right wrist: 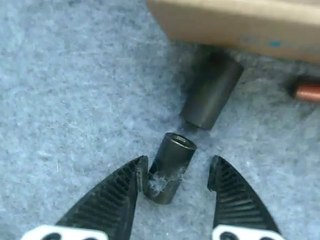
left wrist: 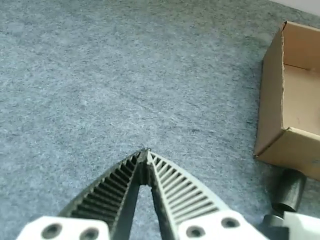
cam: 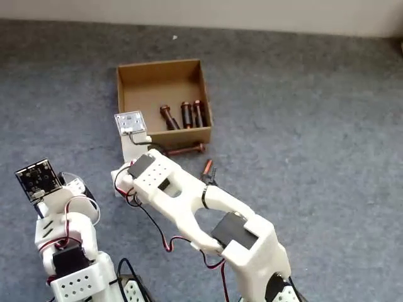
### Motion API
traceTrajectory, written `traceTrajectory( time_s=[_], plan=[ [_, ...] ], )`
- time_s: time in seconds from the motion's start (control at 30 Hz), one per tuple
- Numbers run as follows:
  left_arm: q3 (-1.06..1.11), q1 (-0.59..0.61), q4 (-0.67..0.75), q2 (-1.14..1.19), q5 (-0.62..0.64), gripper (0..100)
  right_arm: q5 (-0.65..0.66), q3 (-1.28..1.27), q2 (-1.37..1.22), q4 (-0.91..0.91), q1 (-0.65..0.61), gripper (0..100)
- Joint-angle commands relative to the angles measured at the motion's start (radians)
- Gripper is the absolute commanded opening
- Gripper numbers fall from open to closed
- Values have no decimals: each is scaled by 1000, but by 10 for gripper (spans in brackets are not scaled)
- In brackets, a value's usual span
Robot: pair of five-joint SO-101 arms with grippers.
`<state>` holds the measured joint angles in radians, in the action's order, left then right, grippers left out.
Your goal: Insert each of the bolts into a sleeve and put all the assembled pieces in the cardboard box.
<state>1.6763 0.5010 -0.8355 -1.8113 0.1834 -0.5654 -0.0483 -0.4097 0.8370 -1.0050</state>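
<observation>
My right gripper [right wrist: 178,162] is open around a short dark sleeve [right wrist: 175,150] lying on the grey carpet; one finger touches it, the other stands apart. A second dark sleeve [right wrist: 210,95] lies just beyond, against the cardboard box wall [right wrist: 240,22], with a copper bolt [right wrist: 307,92] off to its side. From above, the cardboard box [cam: 123,94] holds three assembled pieces [cam: 184,115]. One bolt [cam: 186,150] lies along its front wall and another bolt [cam: 207,168] lies nearer the arms. My left gripper [left wrist: 146,152] is shut and holds nothing, over bare carpet beside the box [left wrist: 272,100].
The right arm [cam: 189,201] stretches diagonally toward the box's front left corner and covers the sleeves from above. The left arm [cam: 66,220] stands at the lower left. Grey carpet lies open to the right of the box and behind it.
</observation>
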Motion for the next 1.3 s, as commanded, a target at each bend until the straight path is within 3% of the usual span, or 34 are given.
traceTrajectory(
  time_s=[0.0, 0.33, 0.63, 0.77, 0.93, 1.27],
  plan=[
    [4, 12, 23, -12, -6, 5, -20, 54, -8, 8, -13, 183],
    [4, 12, 23, -12, -6, 5, 77, 54, -79, 15, -12, 26],
    [8, 7, 23, -12, -6, 5, 192, 125, -19, 269, -8, 5],
    [8, 7, 23, -12, -6, 5, 261, 128, 87, 363, 1, 5],
    [8, 5, 23, -12, -6, 5, 270, 97, 274, 430, 102, 5],
    [2, -39, 23, -12, -12, 5, 316, -282, 720, 440, 289, 5]
  ],
)
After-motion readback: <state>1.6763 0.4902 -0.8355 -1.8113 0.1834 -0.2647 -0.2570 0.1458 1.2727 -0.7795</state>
